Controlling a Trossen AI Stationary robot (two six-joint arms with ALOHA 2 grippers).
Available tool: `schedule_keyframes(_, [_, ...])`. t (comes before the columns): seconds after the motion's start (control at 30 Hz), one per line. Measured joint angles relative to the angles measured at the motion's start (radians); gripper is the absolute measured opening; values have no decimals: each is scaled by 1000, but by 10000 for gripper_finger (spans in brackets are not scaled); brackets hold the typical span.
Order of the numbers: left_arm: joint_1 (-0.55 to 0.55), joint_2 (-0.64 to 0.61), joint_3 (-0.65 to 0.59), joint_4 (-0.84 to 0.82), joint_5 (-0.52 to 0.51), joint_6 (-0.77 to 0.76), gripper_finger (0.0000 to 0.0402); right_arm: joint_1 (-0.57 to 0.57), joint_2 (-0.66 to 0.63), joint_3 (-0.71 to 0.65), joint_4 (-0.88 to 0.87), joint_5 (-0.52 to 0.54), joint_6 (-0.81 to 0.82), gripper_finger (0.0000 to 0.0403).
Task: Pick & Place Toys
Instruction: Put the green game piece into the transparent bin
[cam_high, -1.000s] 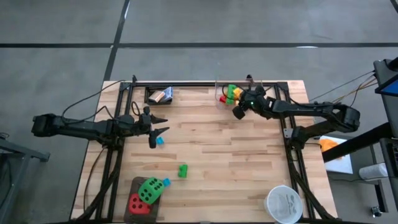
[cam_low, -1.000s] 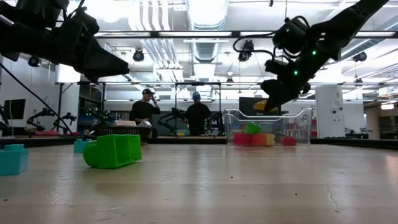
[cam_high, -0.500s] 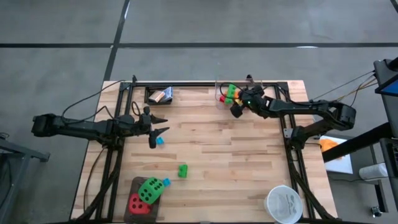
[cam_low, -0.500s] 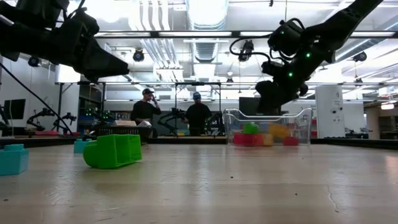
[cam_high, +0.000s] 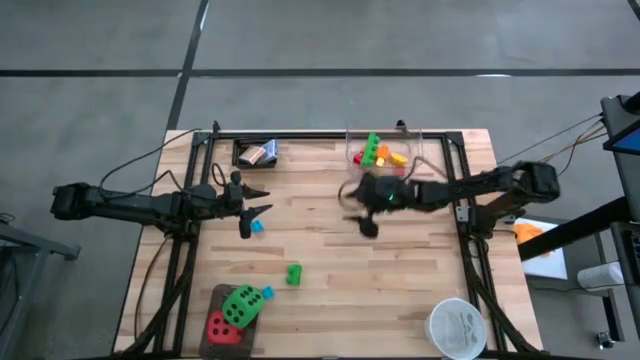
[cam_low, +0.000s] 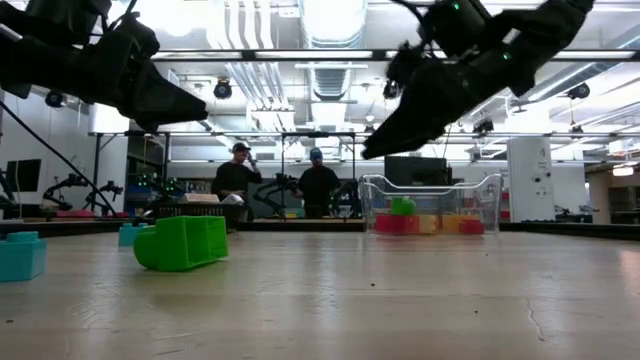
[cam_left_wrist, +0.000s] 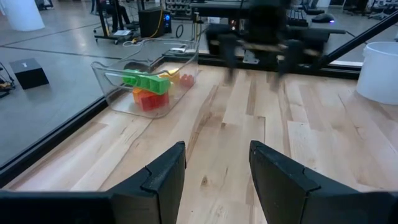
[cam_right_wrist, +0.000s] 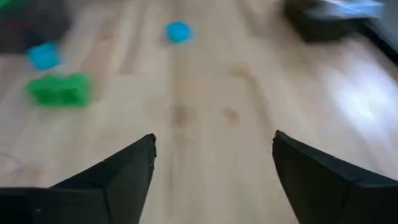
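Observation:
My left gripper (cam_high: 255, 203) hangs open and empty high over the table's left part, with a small blue brick (cam_high: 257, 227) on the wood near it. My right gripper (cam_high: 358, 212) is open and empty over the table's middle, near the clear tub (cam_high: 352, 140); its fingers (cam_right_wrist: 112, 177) stand wide apart. The tub holds green, red, yellow and orange bricks (cam_high: 372, 150). A green brick (cam_high: 293, 273) lies on the wood and shows in the right wrist view (cam_right_wrist: 59, 89). A green die (cam_high: 240, 303) and a red die (cam_high: 222, 326) rest on a dark tray with a blue brick (cam_high: 267, 293).
A black tray with a card pack (cam_high: 262, 152) stands at the far left. A round white bowl (cam_high: 457, 327) stands at the near right corner. Black frame rails (cam_high: 180, 270) run along the table's left, right and far sides. Two people stand in the room behind (cam_low: 318, 185).
My right gripper has swung away from over the tub toward the table's middle and near side, turning toward the left. The left arm has kept still.

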Motion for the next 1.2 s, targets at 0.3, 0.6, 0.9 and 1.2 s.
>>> schedule_keyframes(0.3, [0,0,0,-3,0,3,177,249,327,280,11,-45,-146,269])
schedule_keyframes(0.6, [0,0,0,-8,0,3,177,345,580,667,-302,-17,-240,268])
schedule_keyframes(0.9, [0,0,0,-8,0,2,177,352,791,1036,-664,20,-371,268])
schedule_keyframes(1.2, [1,0,0,-9,0,2,178,352,892,1157,-759,27,-419,268])
